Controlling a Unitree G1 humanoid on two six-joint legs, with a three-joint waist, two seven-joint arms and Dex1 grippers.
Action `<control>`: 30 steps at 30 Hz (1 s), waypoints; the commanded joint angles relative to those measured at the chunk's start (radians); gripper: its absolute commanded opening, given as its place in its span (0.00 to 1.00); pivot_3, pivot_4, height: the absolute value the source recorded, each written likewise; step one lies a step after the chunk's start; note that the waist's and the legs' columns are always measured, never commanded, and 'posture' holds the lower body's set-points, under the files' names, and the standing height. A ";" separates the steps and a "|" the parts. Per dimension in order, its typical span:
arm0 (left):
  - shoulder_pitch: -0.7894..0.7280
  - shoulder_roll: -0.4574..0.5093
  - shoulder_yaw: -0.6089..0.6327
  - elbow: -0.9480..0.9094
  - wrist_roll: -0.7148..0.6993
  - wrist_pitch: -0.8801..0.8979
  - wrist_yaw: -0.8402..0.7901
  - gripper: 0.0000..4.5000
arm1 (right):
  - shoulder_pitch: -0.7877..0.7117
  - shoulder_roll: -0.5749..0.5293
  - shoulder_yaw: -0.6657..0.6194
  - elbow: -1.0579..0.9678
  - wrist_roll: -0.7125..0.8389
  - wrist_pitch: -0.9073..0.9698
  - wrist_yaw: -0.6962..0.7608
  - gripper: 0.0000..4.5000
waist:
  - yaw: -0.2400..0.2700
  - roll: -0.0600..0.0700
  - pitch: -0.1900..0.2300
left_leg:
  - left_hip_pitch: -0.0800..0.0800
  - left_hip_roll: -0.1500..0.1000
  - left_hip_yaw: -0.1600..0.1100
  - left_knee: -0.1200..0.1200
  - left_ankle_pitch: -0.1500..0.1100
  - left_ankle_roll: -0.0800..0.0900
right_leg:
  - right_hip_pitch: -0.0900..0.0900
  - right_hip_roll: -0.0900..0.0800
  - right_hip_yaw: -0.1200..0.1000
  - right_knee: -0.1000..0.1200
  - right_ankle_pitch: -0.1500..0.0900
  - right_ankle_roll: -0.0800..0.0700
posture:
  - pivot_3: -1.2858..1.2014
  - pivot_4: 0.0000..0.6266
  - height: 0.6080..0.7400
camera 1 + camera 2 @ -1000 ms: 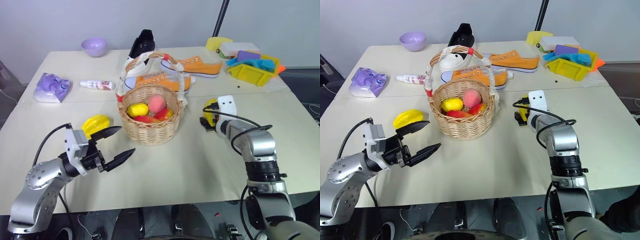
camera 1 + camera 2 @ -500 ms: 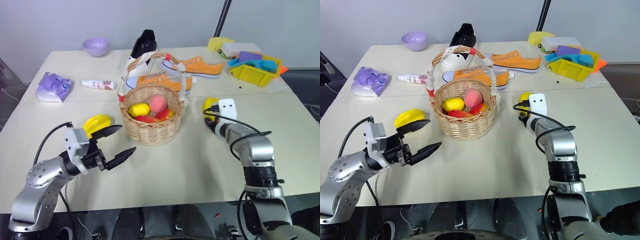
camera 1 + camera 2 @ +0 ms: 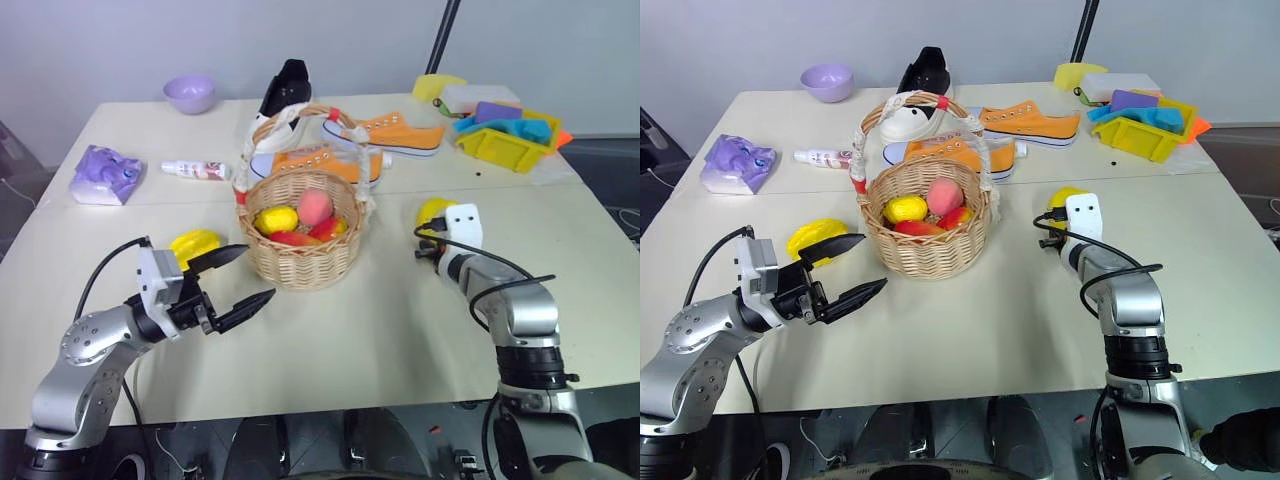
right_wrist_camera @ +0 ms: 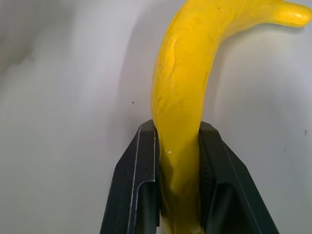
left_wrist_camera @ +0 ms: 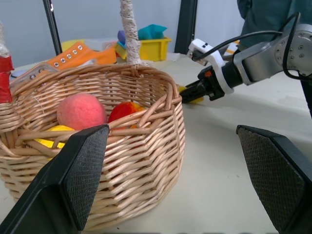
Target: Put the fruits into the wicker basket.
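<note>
Here the curved yellow plastic banana (image 4: 183, 92) lies on the pale tabletop (image 3: 400, 330) to the right of the round tan wicker basket (image 3: 303, 235), well apart from it, and the right gripper (image 4: 178, 146) pinches it, one black finger (image 4: 141, 170) pressed to each side of the fruit near one end. In the basket sit a yellow lemon (image 3: 275, 219), a pink peach (image 3: 316, 207) and red pieces (image 3: 292, 238); its tall arched handle wrapped in white and red (image 3: 300, 118) stands over them. On the basket's other side a ridged yellow starfruit (image 3: 193, 244) rests on the table just beside the left gripper (image 3: 243, 277), whose two black fingers stand spread wide and hold nothing, pointing toward the basket. Behind the basket lie two orange sneakers (image 3: 395, 132) and a black shoe (image 3: 286, 84). Farther back are a purple bowl (image 3: 188, 92), a crumpled purple packet (image 3: 105, 172), a small white tube (image 3: 196, 170) and a yellow plastic bin (image 3: 503, 140).
</note>
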State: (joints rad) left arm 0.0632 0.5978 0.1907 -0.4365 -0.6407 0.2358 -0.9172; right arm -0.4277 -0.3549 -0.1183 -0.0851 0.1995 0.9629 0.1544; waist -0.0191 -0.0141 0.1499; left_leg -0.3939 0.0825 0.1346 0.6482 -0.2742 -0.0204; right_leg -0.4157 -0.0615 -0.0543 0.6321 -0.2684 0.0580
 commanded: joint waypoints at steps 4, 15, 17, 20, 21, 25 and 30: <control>0.005 0.000 0.026 -0.015 -0.018 -0.015 -0.007 1.00 | 0.121 -0.043 -0.104 -0.253 0.081 -0.095 0.105 0.08 | 0.005 0.000 0.000 | -0.002 0.000 0.000 -0.001 0.000 0.000 | -0.001 0.000 0.000 0.000 0.000 0.000 | 0.52 0.24 1.00; -0.010 -0.077 0.042 0.085 0.063 -0.113 0.068 1.00 | 0.617 -0.195 -0.135 -0.670 0.321 -0.468 0.592 0.08 | -0.004 -0.003 0.002 | 0.002 0.001 -0.001 0.000 0.000 0.000 | 0.002 0.000 0.000 -0.002 -0.003 -0.001 | 0.52 0.24 1.00; -0.016 -0.079 0.034 0.091 0.068 -0.120 0.063 1.00 | 0.598 -0.221 -0.115 -0.666 0.304 -0.488 0.599 0.08 | -0.001 -0.003 0.002 | 0.003 0.001 -0.001 0.001 0.000 0.000 | 0.003 0.000 0.000 -0.002 -0.002 -0.002 | 0.52 0.24 1.00; -0.024 -0.082 0.029 0.101 0.070 -0.125 0.063 1.00 | 0.503 -0.263 -0.057 -0.648 0.328 -0.486 0.643 0.08 | 0.006 -0.005 0.002 | 0.004 0.001 -0.002 0.002 0.000 0.000 | -0.001 -0.001 0.000 -0.002 -0.002 -0.003 | 0.52 0.24 1.00; -0.025 -0.083 0.028 0.103 0.066 -0.124 0.064 1.00 | 0.465 -0.279 -0.034 -0.636 0.331 -0.483 0.663 0.08 | 0.006 -0.004 0.002 | 0.003 0.001 -0.002 0.001 0.000 0.000 | -0.001 -0.001 0.000 -0.002 -0.002 -0.003 | 0.52 0.24 1.00; -0.022 -0.079 0.032 0.101 0.073 -0.133 0.061 1.00 | 0.285 -0.324 0.053 -0.538 0.354 -0.476 0.762 0.08 | 0.006 -0.005 0.002 | 0.001 0.000 -0.002 0.000 0.000 0.000 | 0.001 0.000 0.000 -0.002 -0.002 -0.003 | 0.52 0.24 1.00; -0.010 -0.084 0.037 0.085 0.079 -0.136 0.078 1.00 | 0.063 -0.291 0.164 -0.393 0.330 -0.428 0.770 0.08 | 0.006 -0.005 0.002 | 0.001 0.000 -0.002 0.000 0.000 0.001 | 0.000 0.000 0.000 -0.002 -0.002 -0.003 | 0.52 0.24 1.00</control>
State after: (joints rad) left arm 0.0490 0.5116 0.2157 -0.3193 -0.5631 0.1179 -0.8440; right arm -0.3255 -0.6586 0.0321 -0.4962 0.5264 0.5229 0.9264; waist -0.0135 -0.0194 0.1522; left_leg -0.3928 0.0824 0.1329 0.6479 -0.2746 -0.0198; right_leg -0.4157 -0.0616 -0.0543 0.6305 -0.2705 0.0549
